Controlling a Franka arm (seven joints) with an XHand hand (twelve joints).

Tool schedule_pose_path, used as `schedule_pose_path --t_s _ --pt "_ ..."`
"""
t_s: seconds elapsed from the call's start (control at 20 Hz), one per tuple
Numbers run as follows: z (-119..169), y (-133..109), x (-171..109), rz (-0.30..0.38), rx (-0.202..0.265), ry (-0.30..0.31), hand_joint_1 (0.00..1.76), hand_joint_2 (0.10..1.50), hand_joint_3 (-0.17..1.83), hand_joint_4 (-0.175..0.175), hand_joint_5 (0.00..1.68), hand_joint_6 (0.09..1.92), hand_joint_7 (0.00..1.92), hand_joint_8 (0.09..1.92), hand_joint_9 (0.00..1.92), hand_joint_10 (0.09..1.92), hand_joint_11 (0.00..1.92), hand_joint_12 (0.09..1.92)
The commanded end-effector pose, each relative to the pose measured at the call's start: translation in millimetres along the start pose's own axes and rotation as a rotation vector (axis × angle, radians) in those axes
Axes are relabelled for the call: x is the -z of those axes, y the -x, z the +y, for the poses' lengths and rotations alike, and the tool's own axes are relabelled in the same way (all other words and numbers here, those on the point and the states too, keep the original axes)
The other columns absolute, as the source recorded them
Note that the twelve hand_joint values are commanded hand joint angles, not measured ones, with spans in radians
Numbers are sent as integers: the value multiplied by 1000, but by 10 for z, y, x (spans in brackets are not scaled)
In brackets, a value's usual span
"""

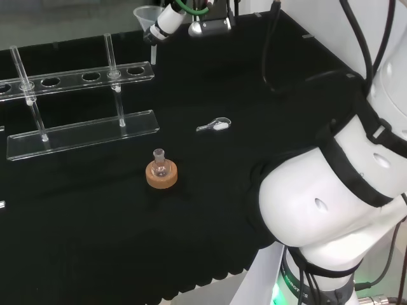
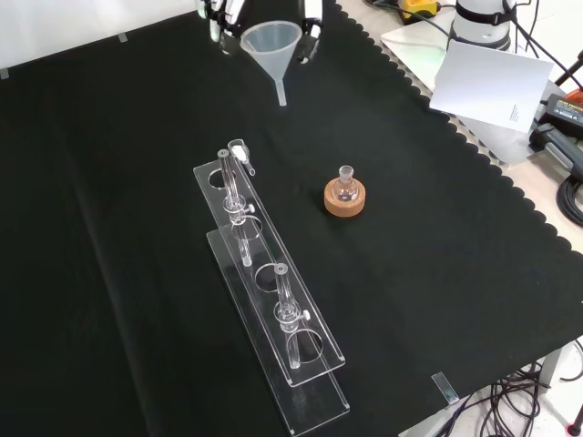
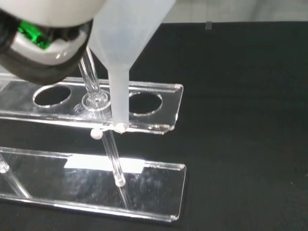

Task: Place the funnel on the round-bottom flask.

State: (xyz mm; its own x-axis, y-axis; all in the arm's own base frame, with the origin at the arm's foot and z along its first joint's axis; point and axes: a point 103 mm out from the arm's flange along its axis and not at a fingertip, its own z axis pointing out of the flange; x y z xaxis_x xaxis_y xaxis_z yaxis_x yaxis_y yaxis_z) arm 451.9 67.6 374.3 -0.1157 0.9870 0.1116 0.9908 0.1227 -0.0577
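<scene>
Funnel (image 2: 271, 44): translucent plastic, cone with a straight stem pointing down, held above the cloth (image 2: 437, 273) at the front view's top. Hand (image 2: 310, 27): fingers closed on the funnel's rim on both sides. Flask (image 2: 344, 190): small clear glass, round-bottomed, short neck, upright in a cork ring (image 2: 344, 202) at mid-cloth, well apart from the funnel. Rack (image 2: 273, 300): clear acrylic, round holes, glass rods. Spoon (image 1: 216, 125): small, clear.

Tabletop (image 2: 437, 300): black cloth with a scalloped edge
Beside it: white sheet of paper (image 2: 490, 84), black cables (image 2: 569, 196)
Light: even, indoor
</scene>
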Motion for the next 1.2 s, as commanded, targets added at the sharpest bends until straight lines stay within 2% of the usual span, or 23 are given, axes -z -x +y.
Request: schedule_pose_path --t_s 0.05,0.6,0.95,1.2 --pt "-210 -75 -71 8 -36 -3 931 479 580 67 826 121 1102 301 681 449 0 1374" --pt "-590 -306 -304 38 -76 32 936 475 597 71 838 132 1113 304 680 450 0 1366" --pt "-770 -259 -490 13 -38 54 939 472 610 72 843 139 1116 304 681 452 0 1362" --pt "-805 -167 -772 -13 -22 47 940 470 616 71 845 142 1117 304 681 452 0 1361"
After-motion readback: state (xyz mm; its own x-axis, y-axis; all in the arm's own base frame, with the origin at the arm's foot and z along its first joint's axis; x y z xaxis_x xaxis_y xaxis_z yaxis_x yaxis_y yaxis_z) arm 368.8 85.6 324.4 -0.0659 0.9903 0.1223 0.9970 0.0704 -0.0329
